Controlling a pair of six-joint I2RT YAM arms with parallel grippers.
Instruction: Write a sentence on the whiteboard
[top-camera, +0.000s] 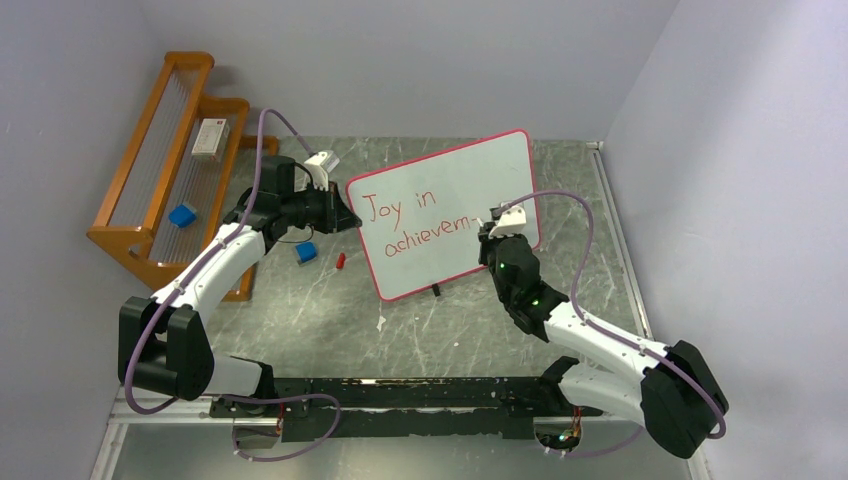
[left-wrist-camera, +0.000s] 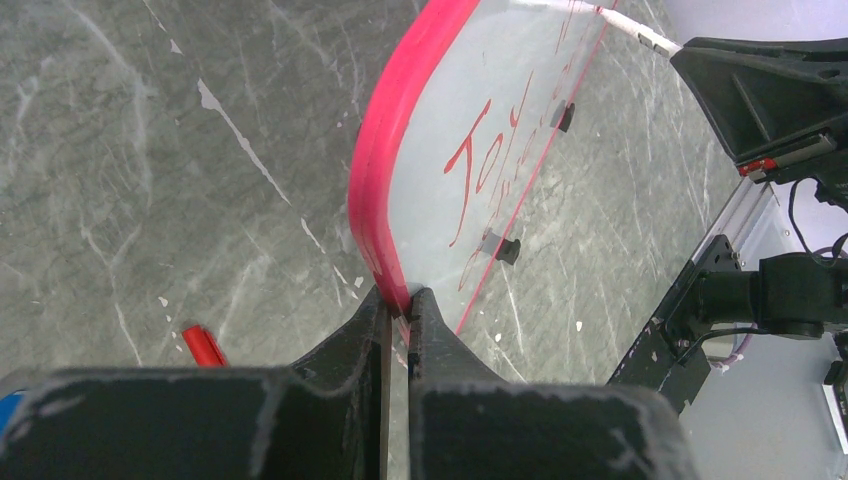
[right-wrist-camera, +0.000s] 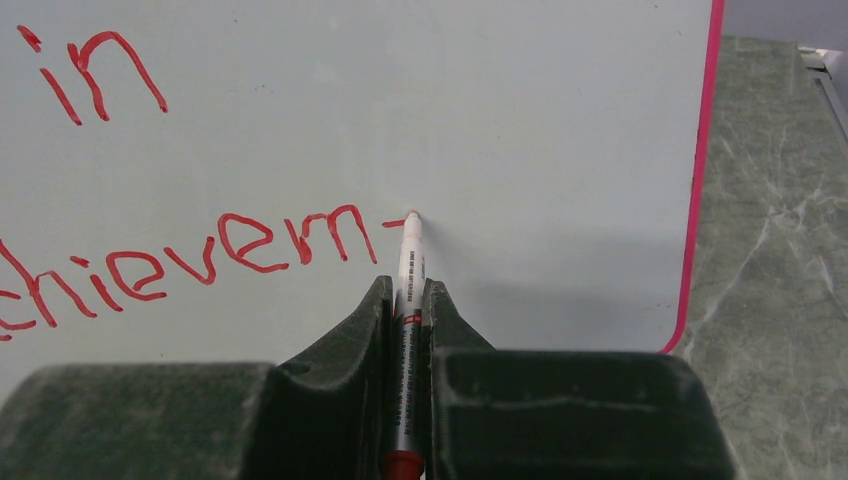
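Right pincer (right-wrist-camera: 408, 290): shut tight on a marker (right-wrist-camera: 410, 255), which sits between its two fingers.
Marker: its long side runs straight out from the pincer. Its tip touches the whiteboard (top-camera: 470, 175) at the end of a short red dash.
Left pincer (left-wrist-camera: 400, 302): closed on the red rim at the board's left side, pinching it to hold it steady.
Where the board is: in the middle of the bench, a bit toward the far edge and the right edge, between the two arms.
Which way the board points: its written face looks up and toward the near edge. Its long side runs left to right, with the right end turned toward the far right corner.
Done so far: "Joy in" on the top line and "achievem" below it, in red.
Left to do: the last word looks unfinished, so I think more letters are needed. There is bare white space to the right of the tip.
Other things: a small red cap (top-camera: 341, 261) and a blue piece (top-camera: 306, 252) lie just left of the board. A wooden rack (top-camera: 130, 190) stands by the far left corner.
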